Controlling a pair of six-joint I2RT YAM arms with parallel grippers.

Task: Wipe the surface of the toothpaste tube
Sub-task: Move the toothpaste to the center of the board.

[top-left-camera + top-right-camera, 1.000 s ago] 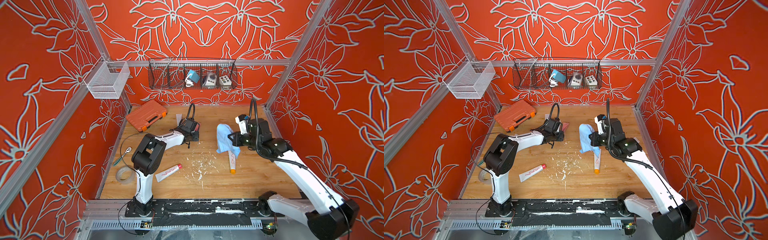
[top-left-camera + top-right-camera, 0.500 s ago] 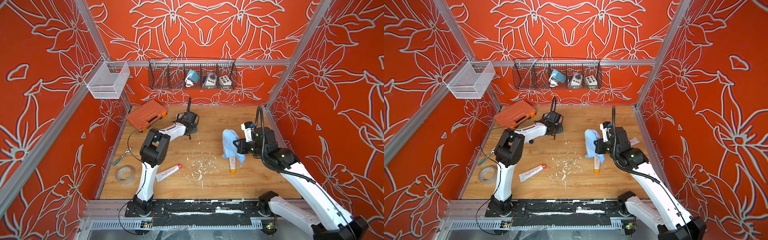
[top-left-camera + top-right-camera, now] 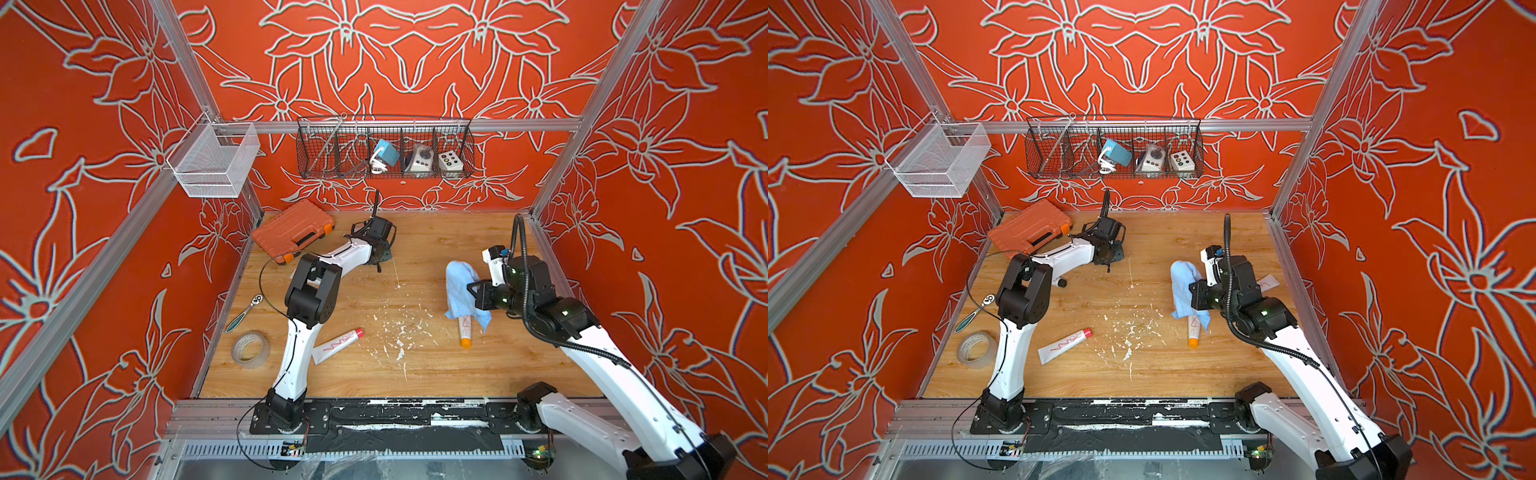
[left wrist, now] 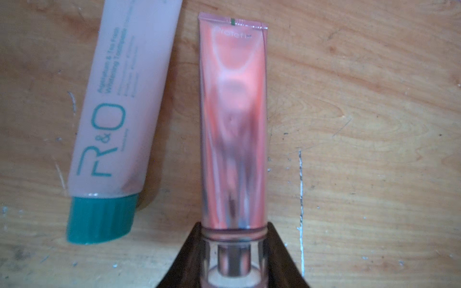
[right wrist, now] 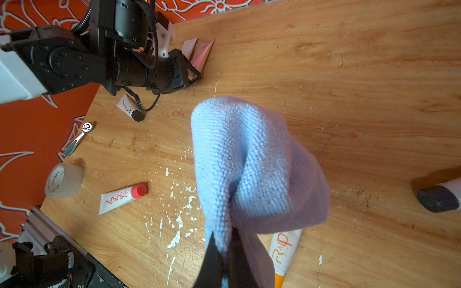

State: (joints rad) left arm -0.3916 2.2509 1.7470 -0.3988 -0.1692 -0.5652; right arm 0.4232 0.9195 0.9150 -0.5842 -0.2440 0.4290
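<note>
Tube [image 3: 465, 332], orange cap: tail half under cloth [image 3: 459, 282].

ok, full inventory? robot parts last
orange-capped tube: 1, white, right of centre
blue cloth: 1, blue, over orange-capped tube
red-capped tube: 1, white, front left
pink tube: 1, pink, back
teal-capped tube: 1, pale, beside pink tube
black-capped tube: 1, white, by left arm
dark-capped tube: 1, white, right edge
tape roll: 1, clear, front left
ratchet: 1, teal handle, left
tool case: 1, orange, back left
wire basket: 1, black, back wall
mesh basket: 1, white, left wall
left end effector: 1, black, jaws flank pink tube's cap
right end effector: 1, black, shut on blue cloth
</note>
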